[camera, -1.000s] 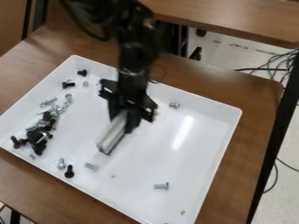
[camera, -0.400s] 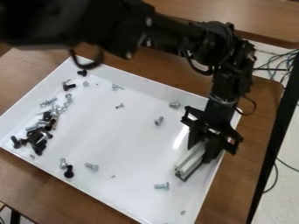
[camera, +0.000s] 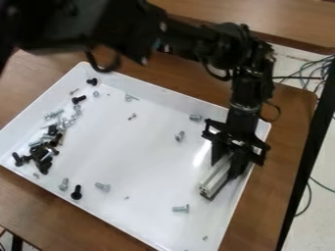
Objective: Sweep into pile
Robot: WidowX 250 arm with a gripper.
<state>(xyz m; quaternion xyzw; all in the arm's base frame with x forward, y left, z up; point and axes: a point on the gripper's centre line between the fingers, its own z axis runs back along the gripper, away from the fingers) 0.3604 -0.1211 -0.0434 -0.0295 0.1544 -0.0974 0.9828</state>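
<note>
One arm bent downward over tray, fingers clamping metal bar.

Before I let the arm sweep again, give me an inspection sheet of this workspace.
Surface: white rectangular tray on a brown wood-look table.
Job's things: dense cluster of black and silver metal bolts at the tray's left; silver metal bolt and black metal bolt lie apart from it, among other strays.
Clutter: tiny speck in the tray, too small to identify.
Gripper: black gripper at the tray's right side, fingers closed on a silver grooved metal bar.
Cables: thin dark and green cables on the floor, right.
Surroundings: second brown tabletop behind.
</note>
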